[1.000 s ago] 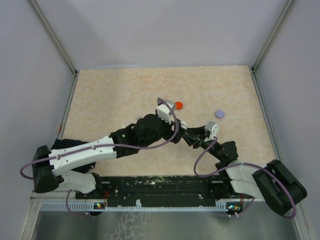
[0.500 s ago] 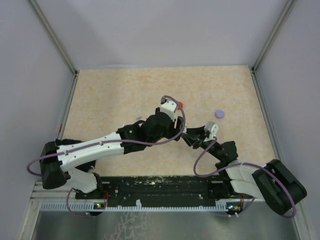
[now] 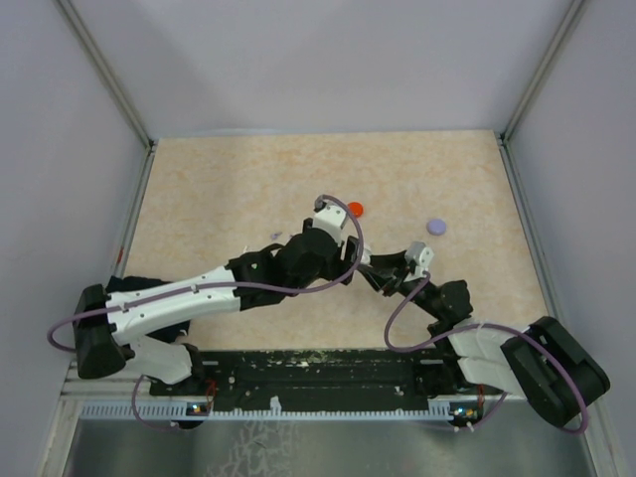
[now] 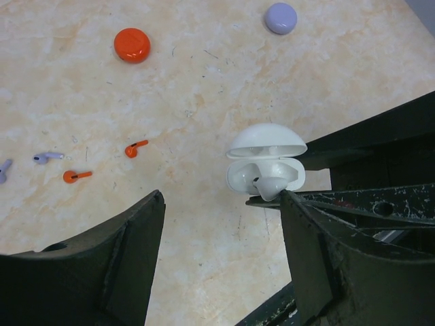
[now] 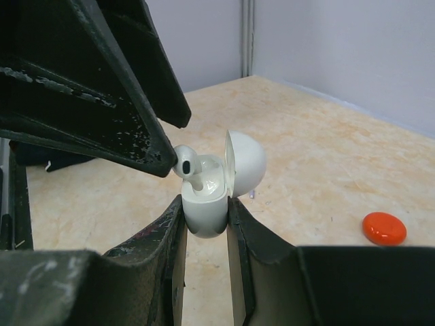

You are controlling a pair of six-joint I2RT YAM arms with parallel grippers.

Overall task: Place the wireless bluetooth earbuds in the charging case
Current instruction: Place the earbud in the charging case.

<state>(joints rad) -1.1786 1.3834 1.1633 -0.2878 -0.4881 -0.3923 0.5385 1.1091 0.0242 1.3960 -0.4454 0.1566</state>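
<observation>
My right gripper (image 5: 205,204) is shut on the white charging case (image 5: 204,210), held upright with its lid (image 5: 245,163) open. A white earbud (image 5: 185,163) stands with its stem in the case and its head sticking out. One finger (image 5: 122,129) of the left gripper touches that head. In the left wrist view the case (image 4: 266,166) and earbud (image 4: 270,185) sit by the right finger, and my left gripper (image 4: 221,204) is open with nothing between its fingers. Two red earbuds (image 4: 136,148) and two greyish-purple ones (image 4: 47,157) lie loose on the table.
A red disc (image 3: 355,209) and a purple disc (image 3: 435,227) lie on the beige table beyond the arms. Both wrists meet near the table's middle, the left gripper (image 3: 343,243) over the right gripper (image 3: 373,266). Grey walls close the table in on three sides.
The left wrist edged left and a little lower. Its jaws opened slightly. The right arm and the case stayed put.
</observation>
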